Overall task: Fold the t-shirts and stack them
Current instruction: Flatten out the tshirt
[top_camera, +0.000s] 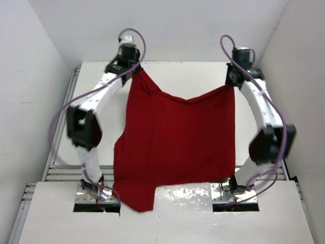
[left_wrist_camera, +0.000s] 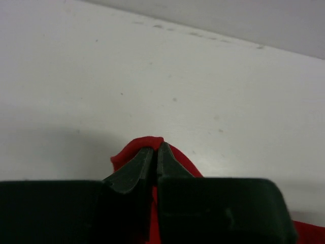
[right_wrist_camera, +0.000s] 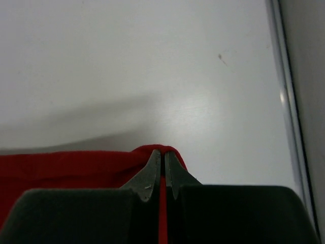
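Your left gripper [left_wrist_camera: 155, 148] is pinched tight on a fold of the dark red t-shirt [top_camera: 177, 142], with a small hump of cloth poking out just past its fingertips. Your right gripper [right_wrist_camera: 163, 154] is clamped the same way on another edge, the cloth running off to the left in its wrist view. The shirt spans between the two grippers above the white table [top_camera: 193, 73], sags in the middle, and trails back from them toward the arm bases.

One t-shirt [top_camera: 175, 147], two end effectors [top_camera: 138, 69] [top_camera: 234, 85]
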### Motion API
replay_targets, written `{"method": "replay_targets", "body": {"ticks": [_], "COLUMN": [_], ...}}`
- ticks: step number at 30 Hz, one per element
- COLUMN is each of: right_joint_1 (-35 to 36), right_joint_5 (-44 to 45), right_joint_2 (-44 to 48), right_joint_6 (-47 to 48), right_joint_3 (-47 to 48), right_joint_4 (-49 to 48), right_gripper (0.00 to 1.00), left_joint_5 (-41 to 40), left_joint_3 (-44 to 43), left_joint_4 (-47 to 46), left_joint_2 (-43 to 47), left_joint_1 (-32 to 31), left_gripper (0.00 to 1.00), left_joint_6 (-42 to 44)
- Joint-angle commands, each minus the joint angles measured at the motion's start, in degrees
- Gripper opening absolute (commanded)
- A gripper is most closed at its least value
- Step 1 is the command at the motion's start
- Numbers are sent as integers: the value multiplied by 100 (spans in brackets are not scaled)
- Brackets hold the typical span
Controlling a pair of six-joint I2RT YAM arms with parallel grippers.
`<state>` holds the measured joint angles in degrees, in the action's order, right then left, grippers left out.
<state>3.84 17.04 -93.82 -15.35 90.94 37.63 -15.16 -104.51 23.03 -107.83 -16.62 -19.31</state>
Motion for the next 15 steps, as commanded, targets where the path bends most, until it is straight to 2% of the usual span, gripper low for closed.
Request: {"method": "replay_targets", "body": {"ticks": [1, 2, 3, 4, 5, 6, 7, 10, 12, 15], "right_joint_1": [-58, -137, -172, -207, -269, -287, -313, -540, -647, -788], "right_joint_5": [-139, -165, -70, -25, -25, 105, 185, 500, 467, 109], "right_joint_2": [-1582, -2074, -3062, -3524, -3929, -4290, -4772, -4979, -4734, -4251], "right_joint_6": [-2, 6, -3, -11, -11, -11, 23, -55, -99, -170], "right_joint_3": [651, 923, 1709, 2143, 2557, 3248, 3490, 3765, 3250, 2878], "right_joint_4": [-1125, -1152, -1065, -977, -811, -766, -766, -967, -1397, -1618], "right_gripper": [0, 0, 0, 0, 0, 0, 0, 0, 0, 0], "left_joint_5": [-548, -645, -655, -655, -577, -437, -131, 783, 1162, 1034], "left_joint_3": [-805, -1130, -2108, -2683, -3263, -3947, -3946, -2949, -3039, -2744], "left_joint_4": [-1079, -1142, -1142, -986, -1002, -1124, -1743, -3517, -3708, -3840], "left_joint_2": [-1043, -1874, -2369, -2844, -3762, -4137, -4349, -4414, -4509, -4265], "left_joint_1": [317, 352, 448, 484, 511, 554, 563, 643, 643, 608], "left_gripper": [0, 0, 0, 0, 0, 0, 0, 0, 0, 0], "left_joint_6": [-221, -257, -240, -214, -126, 48, 111, 208, 330, 419]}}
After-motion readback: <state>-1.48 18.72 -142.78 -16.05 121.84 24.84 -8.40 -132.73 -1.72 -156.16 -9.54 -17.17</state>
